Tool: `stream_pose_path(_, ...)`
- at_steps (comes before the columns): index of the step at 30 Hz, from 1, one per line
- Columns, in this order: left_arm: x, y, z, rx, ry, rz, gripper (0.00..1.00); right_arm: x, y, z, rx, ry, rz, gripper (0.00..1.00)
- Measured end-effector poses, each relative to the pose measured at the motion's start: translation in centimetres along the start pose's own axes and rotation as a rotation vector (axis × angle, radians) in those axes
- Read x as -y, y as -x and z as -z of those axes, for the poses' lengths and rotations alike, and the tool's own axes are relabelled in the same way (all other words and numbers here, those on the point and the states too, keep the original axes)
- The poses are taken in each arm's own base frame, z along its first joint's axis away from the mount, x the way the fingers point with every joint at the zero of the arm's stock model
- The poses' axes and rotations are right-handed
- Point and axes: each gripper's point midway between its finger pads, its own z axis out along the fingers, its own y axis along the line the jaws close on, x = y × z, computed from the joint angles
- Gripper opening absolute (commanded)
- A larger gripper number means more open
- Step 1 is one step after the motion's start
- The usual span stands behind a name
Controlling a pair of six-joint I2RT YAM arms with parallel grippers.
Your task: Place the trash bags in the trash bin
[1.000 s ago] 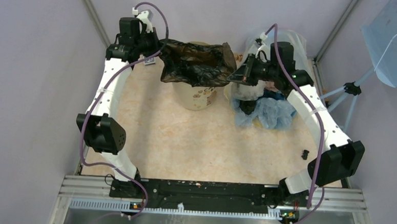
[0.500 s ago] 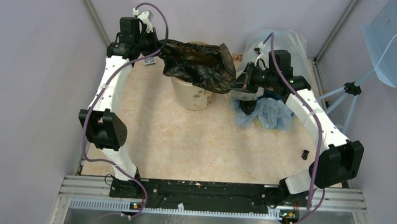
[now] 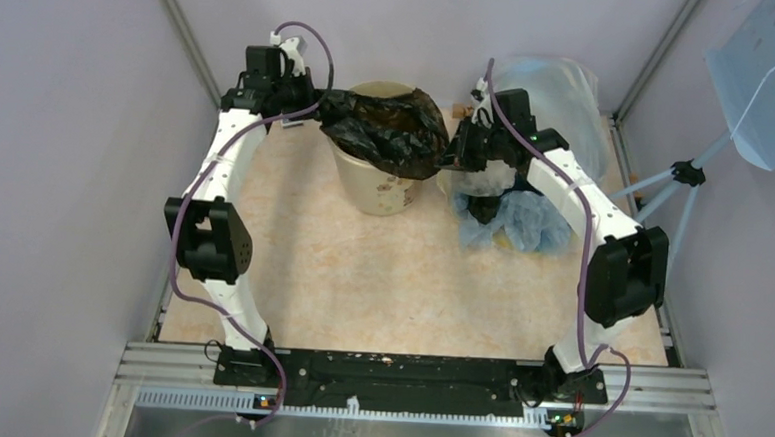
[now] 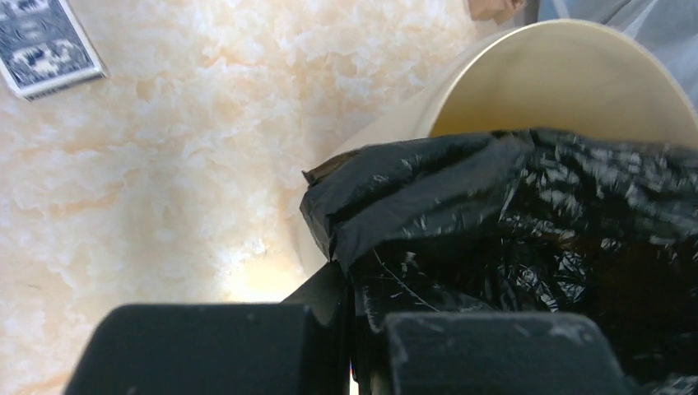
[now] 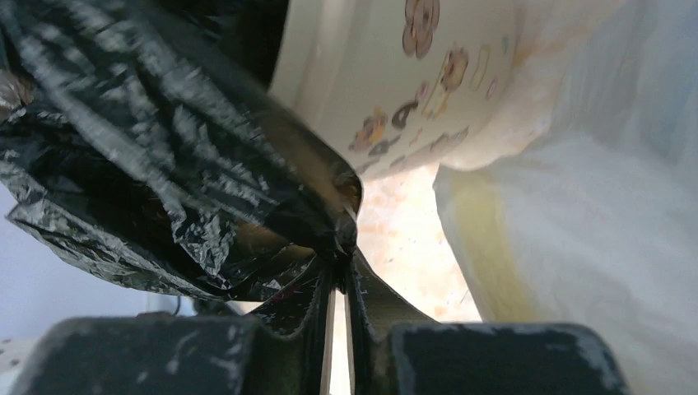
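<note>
Both arms have drawn inward, so the trash bag sags between left tool and right tool, each clamped on one edge. The trash bin stands just below them; lower evenly, then release together.

my table: peachy marbled top, fills the middle of the frame | trash bin stands on it, upper middle | whitish see-through sack sits upper right, back corner | crumpled blue stuff just below the sack, right of the bin | small patterned card lies flat, upper left
</note>
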Motion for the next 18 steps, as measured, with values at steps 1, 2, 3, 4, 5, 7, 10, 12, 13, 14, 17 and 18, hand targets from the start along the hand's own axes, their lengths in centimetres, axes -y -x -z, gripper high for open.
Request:
stream_pose_path(1, -0.3, -0.5, -0.4, -0.012, 0.001, 0.006, 0.00, 0.1, 0.6, -0.2, 0.013, -0.012, 0.015, 0.14)
stream_pose_path(2, -0.6, -1.0, -0.8, -0.025, 0.000, 0.013, 0.00, 0.0, 1.1, -0.3, 0.024, -0.022, 0.034, 0.17)
stream_pose_path(3, -0.8, -1.5, -1.1, -0.038, -0.004, 0.022, 0.00, -0.2, 1.5, -0.4, 0.032, -0.029, 0.052, 0.21)
stream_pose_path(4, -1.0, -1.9, -1.3, -0.049, -0.010, 0.030, 0.01, -0.4, 1.8, -0.3, 0.040, -0.030, 0.066, 0.25)
stream_pose_path(5, -1.1, -2.0, -1.4, -0.055, -0.016, 0.036, 0.03, -0.7, 2.2, -0.3, 0.051, -0.031, 0.084, 0.30)
stream_pose_path(7, -1.1, -2.1, -1.5, -0.058, -0.029, 0.045, 0.04, -1.0, 2.6, -0.1, 0.067, -0.035, 0.115, 0.41)
stream_pose_path(10, -0.8, -1.4, -1.5, -0.034, -0.051, 0.045, 0.06, -0.8, 3.1, 0.2, 0.092, -0.057, 0.159, 0.50)
stream_pose_path(12, -0.6, -1.0, -1.5, -0.019, -0.064, 0.040, 0.06, -0.8, 3.5, 0.7, 0.106, -0.064, 0.183, 0.55)
stream_pose_path(13, -0.5, -0.9, -1.5, -0.015, -0.069, 0.040, 0.08, -0.8, 3.6, 1.0, 0.114, -0.064, 0.193, 0.59)
stream_pose_path(14, -0.5, -0.8, -1.4, -0.014, -0.071, 0.040, 0.11, -0.9, 3.9, 1.4, 0.123, -0.062, 0.202, 0.61)
stream_pose_path(17, -0.2, -0.4, -1.0, -0.002, -0.076, 0.035, 0.22, -1.7, 4.8, 2.5, 0.154, -0.049, 0.222, 0.66)
stream_pose_path(18, 0.0, -0.2, -0.8, 0.005, -0.077, 0.033, 0.27, -1.9, 5.2, 2.9, 0.167, -0.044, 0.229, 0.66)
